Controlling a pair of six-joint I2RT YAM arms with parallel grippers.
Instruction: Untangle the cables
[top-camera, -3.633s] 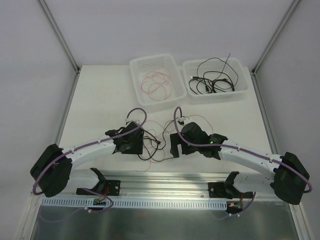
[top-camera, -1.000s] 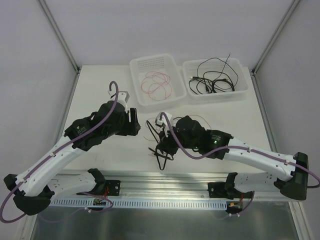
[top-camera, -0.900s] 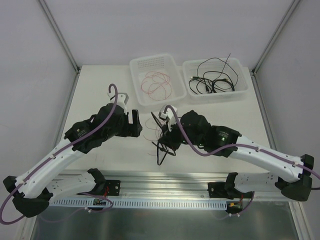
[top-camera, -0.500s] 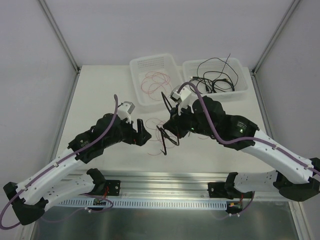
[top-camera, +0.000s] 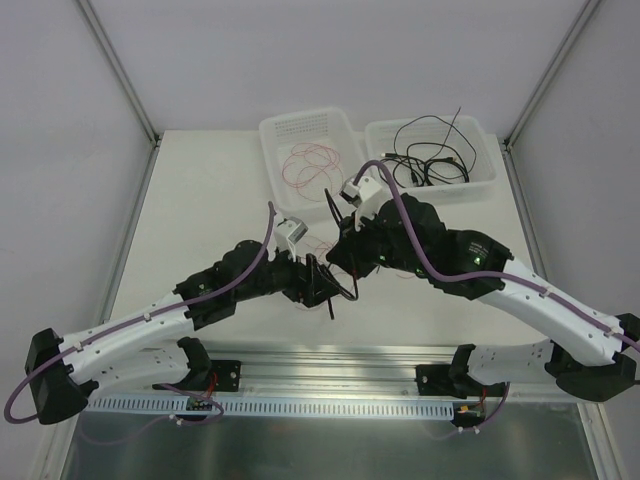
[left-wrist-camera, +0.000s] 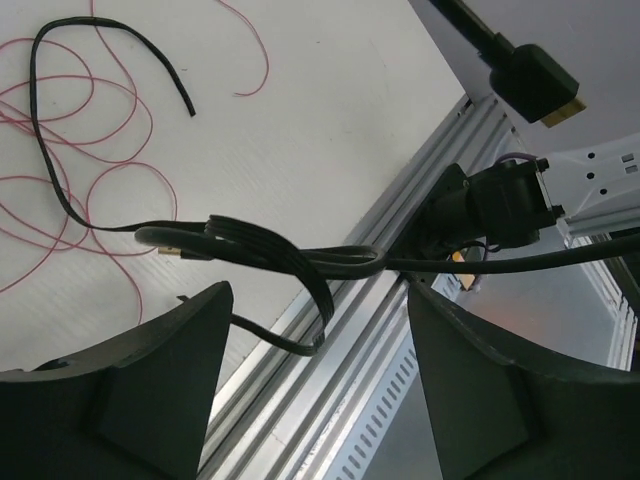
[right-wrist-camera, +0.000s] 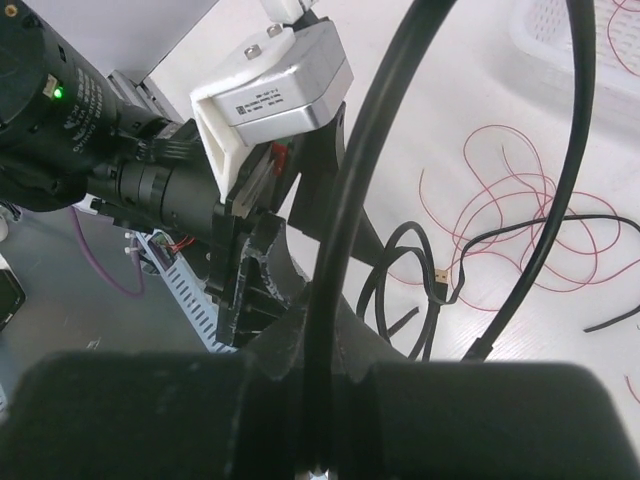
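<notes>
Over white table (top-camera: 200, 200), black cable (right-wrist-camera: 347, 200) hangs from right end effector (top-camera: 337, 249).

Thick black cable (right-wrist-camera: 345, 200) clamped in right gripper (right-wrist-camera: 315, 400) — red wires (right-wrist-camera: 505, 183) loose on table (right-wrist-camera: 450, 100) beyond.

The left arm (top-camera: 130, 325) and the right arm (top-camera: 560, 318) are white links between bulky black joints, each trailed by a thick purple cable (top-camera: 402, 203), with a white camera box (top-camera: 358, 188) at the wrist and broad matte-black fingers (left-wrist-camera: 140, 400).
</notes>
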